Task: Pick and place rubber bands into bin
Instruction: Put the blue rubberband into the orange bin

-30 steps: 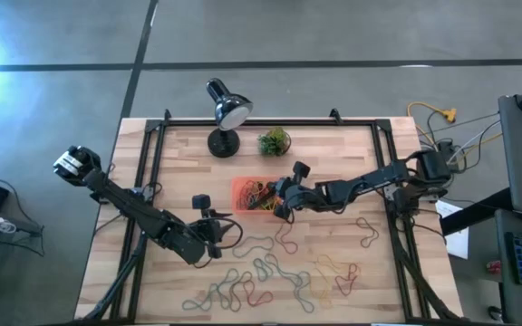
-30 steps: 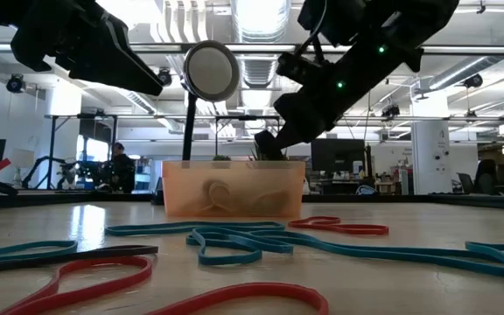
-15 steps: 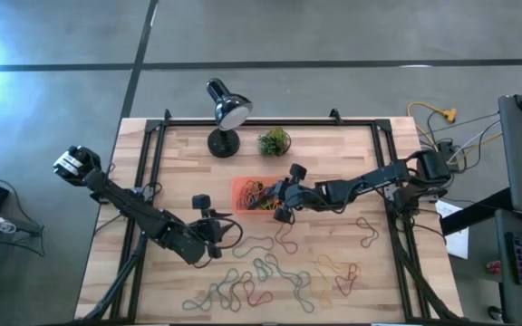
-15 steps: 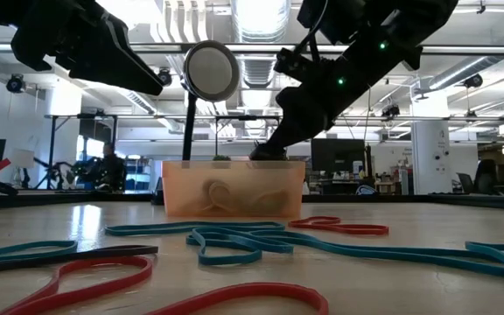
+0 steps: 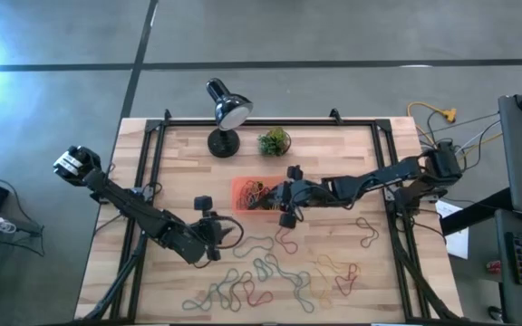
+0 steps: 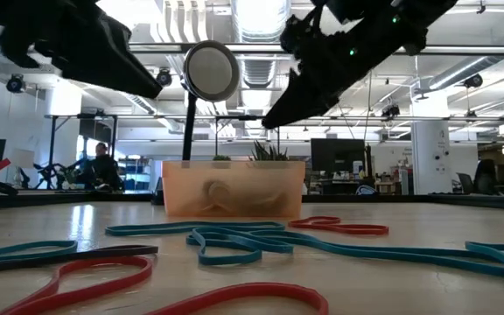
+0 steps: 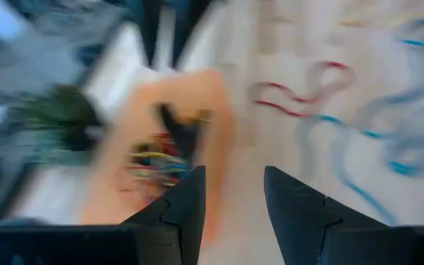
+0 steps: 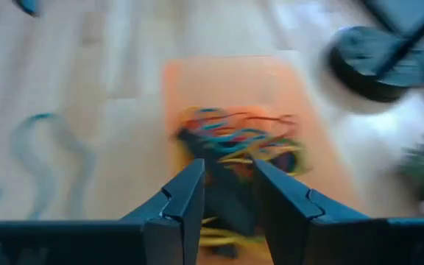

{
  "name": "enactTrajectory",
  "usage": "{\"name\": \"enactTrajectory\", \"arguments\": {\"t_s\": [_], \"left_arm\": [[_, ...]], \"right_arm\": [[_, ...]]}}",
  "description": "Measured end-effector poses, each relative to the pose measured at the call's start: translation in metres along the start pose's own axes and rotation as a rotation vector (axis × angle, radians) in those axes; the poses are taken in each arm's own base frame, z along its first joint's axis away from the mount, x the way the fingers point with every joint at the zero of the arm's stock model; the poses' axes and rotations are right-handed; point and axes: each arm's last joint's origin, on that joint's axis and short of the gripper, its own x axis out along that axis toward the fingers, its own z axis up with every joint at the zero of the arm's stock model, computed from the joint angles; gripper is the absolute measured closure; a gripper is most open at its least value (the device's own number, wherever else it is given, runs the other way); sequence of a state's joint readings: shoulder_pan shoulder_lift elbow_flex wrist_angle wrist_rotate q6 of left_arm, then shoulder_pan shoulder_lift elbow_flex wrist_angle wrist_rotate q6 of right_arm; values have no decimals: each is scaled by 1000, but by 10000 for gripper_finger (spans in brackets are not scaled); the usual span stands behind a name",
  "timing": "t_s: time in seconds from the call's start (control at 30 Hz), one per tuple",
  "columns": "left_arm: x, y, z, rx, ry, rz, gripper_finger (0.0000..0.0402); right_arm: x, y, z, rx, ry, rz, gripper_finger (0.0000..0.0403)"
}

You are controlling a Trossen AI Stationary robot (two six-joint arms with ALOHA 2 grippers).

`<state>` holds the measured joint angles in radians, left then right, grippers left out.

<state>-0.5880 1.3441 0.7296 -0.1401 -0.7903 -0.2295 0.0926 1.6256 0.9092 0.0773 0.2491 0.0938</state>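
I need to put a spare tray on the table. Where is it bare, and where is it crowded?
Bare: the far right corner beyond the right arm, right of the plant; also the far left part, left of the lamp. Crowded: the near middle, strewn with bands, and around the bin.

Wooden table (image 5: 179, 163), bin (image 5: 246, 188), loose rubber bands (image 5: 270, 276), lamp (image 5: 222, 143), plant (image 5: 274, 140)

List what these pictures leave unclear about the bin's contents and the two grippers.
- Bin, low view: its translucent wall blurs the rubber bands inside; no count possible.
- Rubber bands in the bin, right wrist view: motion blur merges them into one tangle.
- Right gripper, high view: too small to tell whether anything hangs from it.
- Left gripper, left wrist view: open, but the blurred table beyond hides its target.
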Motion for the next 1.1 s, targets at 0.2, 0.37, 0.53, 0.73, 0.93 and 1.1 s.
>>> {"name": "enactTrajectory", "arguments": {"t_s": [0.2,0.37,0.53,0.73,0.93,1.1], "left_arm": [[1,-9,-4,8,70,-254,278],[1,-15,-7,-60,136,-422,278],[0,-19,-9,-175,206,-529,278],[-1,-23,-16,-352,341,-629,278],[2,-41,-26,-493,518,-673,279],[2,-64,-30,-528,615,-696,279]], "right_arm": [[-22,16,-1,-28,72,221,306],[-35,42,-7,-91,114,323,315],[-45,65,-18,-156,167,382,324],[-51,80,-23,-180,173,414,335],[-52,84,-27,-153,184,417,339],[-51,82,-35,-156,208,411,340]]}}
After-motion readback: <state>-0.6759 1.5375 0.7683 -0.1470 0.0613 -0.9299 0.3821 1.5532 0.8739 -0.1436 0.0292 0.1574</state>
